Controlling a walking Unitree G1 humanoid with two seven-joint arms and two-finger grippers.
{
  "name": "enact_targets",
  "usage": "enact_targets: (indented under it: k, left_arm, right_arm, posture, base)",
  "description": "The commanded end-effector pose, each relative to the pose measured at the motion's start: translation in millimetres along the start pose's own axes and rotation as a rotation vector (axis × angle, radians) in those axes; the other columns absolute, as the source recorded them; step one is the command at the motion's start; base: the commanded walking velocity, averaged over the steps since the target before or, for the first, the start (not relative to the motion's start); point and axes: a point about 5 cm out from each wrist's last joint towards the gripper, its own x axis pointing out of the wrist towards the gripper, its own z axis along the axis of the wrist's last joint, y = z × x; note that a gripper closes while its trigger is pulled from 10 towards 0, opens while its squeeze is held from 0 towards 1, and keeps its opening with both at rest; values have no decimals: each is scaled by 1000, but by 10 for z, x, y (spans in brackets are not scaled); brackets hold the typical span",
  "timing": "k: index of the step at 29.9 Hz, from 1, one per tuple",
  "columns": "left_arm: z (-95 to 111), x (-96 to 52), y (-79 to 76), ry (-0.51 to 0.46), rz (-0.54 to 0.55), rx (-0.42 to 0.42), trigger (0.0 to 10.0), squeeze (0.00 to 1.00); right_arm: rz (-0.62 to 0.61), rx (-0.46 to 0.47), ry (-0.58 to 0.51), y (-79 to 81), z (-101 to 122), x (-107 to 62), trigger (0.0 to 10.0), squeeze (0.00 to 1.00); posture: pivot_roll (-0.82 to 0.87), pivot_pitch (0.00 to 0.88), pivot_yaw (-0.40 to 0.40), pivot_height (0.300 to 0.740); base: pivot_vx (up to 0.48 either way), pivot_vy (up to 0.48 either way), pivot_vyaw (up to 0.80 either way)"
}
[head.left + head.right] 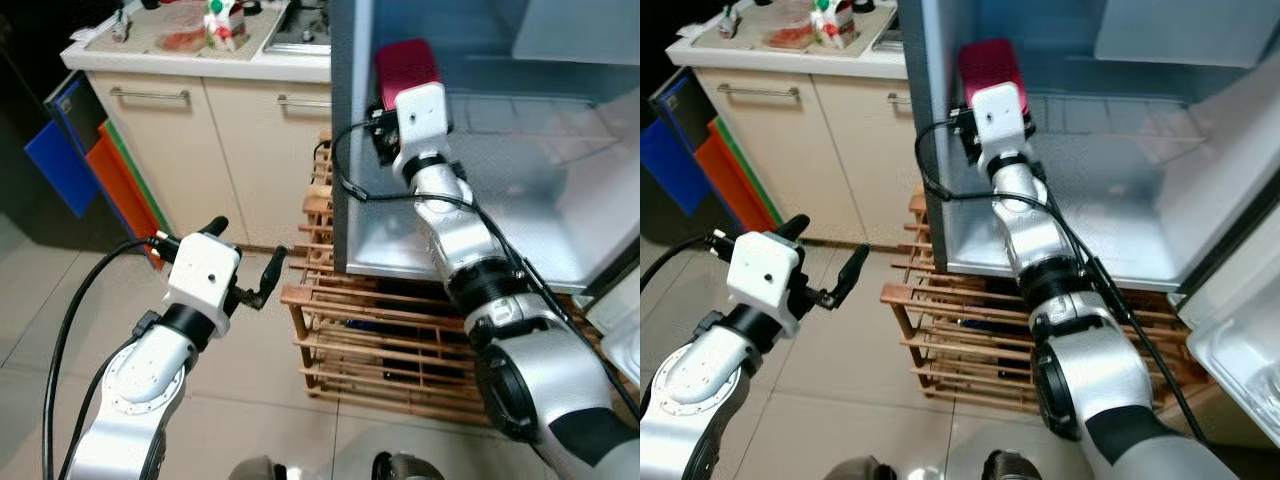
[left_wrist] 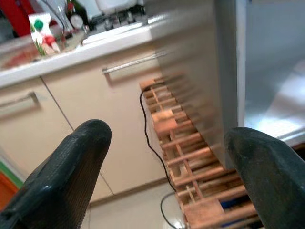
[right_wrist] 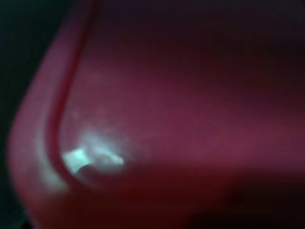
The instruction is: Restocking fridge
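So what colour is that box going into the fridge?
Dark red box, clearest in the left eye view.

The tiled floor (image 1: 280,400) carries a slatted wooden rack (image 1: 370,345), which stands against the cabinet front and supports the open fridge (image 1: 1080,190) resting on its top. The table (image 1: 180,52), a pale counter over two drawer fronts with metal handles, holds a tray (image 1: 160,35) with a red-and-white carton (image 1: 225,22) and reddish items too small to identify, with a stove top (image 1: 305,30) just beside it. Flat blue, orange and green boards (image 1: 95,165) lean upright on the floor against the cabinet's left end.
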Motion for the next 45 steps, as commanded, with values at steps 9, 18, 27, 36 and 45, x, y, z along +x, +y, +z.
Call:
enact_targets:
  k: [9, 18, 27, 36, 45]
  left_arm:
    - [44, -57, -70, 17, -22, -23, 10000, 0]
    - [46, -78, -117, 28, -21, -40, 10000, 0]
    - [50, -51, -135, 30, -16, -56, 10000, 0]
    - [47, -39, -136, 35, -13, -67, 10000, 0]
    - [36, -23, -138, 40, -14, -73, 10000, 0]
  right_arm:
    - [-19, -11, -54, -34, 392, 234, 863, 0]
    - [-96, -48, -15, -238, 423, 288, 10000, 1000]
    - [-91, -42, 3, -289, 438, 305, 10000, 1000]
    - [-74, -12, 10, -293, 483, 327, 10000, 1000]
    - [-146, 93, 140, -435, 238, 268, 10000, 1000]
  posture:
    - [247, 171, 51, 740]
    - [254, 168, 44, 740]
    - [245, 165, 42, 740]
    - [237, 163, 43, 740]
    - [227, 162, 47, 740]
  base:
    - [0, 0, 0]
    - [0, 0, 0]
    - [0, 0, 0]
    - [0, 0, 0]
    - [0, 0, 0]
